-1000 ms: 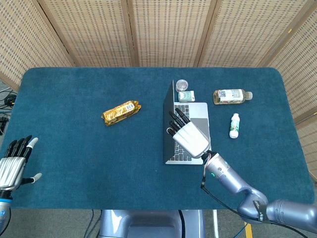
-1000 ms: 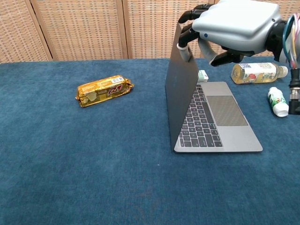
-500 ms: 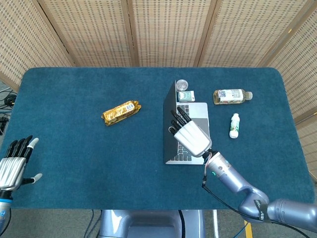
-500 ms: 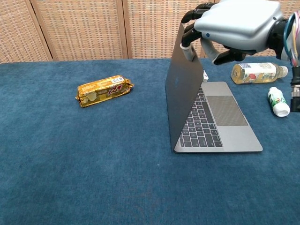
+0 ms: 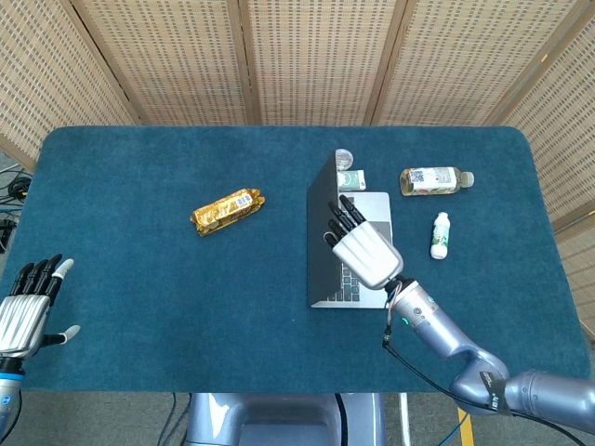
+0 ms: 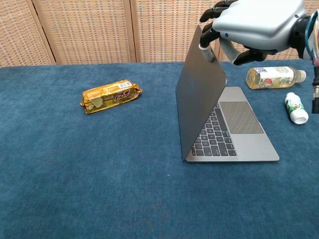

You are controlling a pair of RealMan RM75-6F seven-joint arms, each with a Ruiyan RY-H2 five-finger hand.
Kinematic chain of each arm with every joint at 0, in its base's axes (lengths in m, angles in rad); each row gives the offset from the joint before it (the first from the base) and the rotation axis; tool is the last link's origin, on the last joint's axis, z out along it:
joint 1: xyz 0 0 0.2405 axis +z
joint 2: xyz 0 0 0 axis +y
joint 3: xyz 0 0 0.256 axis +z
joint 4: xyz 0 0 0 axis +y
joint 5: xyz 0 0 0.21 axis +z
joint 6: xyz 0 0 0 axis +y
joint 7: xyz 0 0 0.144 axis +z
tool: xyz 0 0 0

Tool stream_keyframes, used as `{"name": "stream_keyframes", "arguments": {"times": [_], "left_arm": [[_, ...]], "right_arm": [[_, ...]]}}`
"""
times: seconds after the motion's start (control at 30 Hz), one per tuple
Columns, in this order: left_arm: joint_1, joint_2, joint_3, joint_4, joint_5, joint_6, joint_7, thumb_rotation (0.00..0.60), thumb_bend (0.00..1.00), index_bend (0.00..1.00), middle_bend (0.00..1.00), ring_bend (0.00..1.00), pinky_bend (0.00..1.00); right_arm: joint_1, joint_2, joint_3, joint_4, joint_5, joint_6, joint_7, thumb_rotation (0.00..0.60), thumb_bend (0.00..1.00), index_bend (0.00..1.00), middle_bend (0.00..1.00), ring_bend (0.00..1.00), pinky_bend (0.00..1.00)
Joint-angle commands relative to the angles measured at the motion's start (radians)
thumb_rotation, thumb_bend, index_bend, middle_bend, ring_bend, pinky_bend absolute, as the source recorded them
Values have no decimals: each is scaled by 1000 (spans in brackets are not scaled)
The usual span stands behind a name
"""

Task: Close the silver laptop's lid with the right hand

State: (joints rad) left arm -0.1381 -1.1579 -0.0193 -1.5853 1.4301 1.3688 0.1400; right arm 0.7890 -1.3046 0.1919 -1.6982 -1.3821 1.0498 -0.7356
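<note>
Your push has tipped the silver laptop's lid (image 6: 199, 97) further over its keyboard since a second ago.
Your right robot hand (image 6: 254, 22), fingers curled, presses the lid's top edge, right of frame centre; its wrist is cut off. Left robot hand (image 5: 23, 311) lies spread, holding nothing, lower left of the felt-like blue worktop (image 5: 149, 288).

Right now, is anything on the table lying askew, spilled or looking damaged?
Nothing is spilled or damaged. Two bottles lie on their sides: the larger bottle and the small white bottle, both right of the silver laptop. The gold snack pack lies diagonally.
</note>
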Motion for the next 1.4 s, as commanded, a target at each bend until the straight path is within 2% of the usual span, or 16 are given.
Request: {"name": "stream_keyframes", "arguments": {"times": [0.03,0.73,1.4], "left_arm": [[0,0,1,0,0,0,1,600,49,0,0,0,0],[1,0,2,-2,3,2,4,600,49,0,0,0,0],[0,0,5,-2,8,2,5,600,49,0,0,0,0]], "right_arm": [[0,5,1,-1,5,2,-8,600,1000,424,344,102,81],[1,31,-10,0,42,1,-44,600,1000,426,345,102,81],[-2,3,-37,30,49,14,-95,600,1000,429,347,103,81]]}}
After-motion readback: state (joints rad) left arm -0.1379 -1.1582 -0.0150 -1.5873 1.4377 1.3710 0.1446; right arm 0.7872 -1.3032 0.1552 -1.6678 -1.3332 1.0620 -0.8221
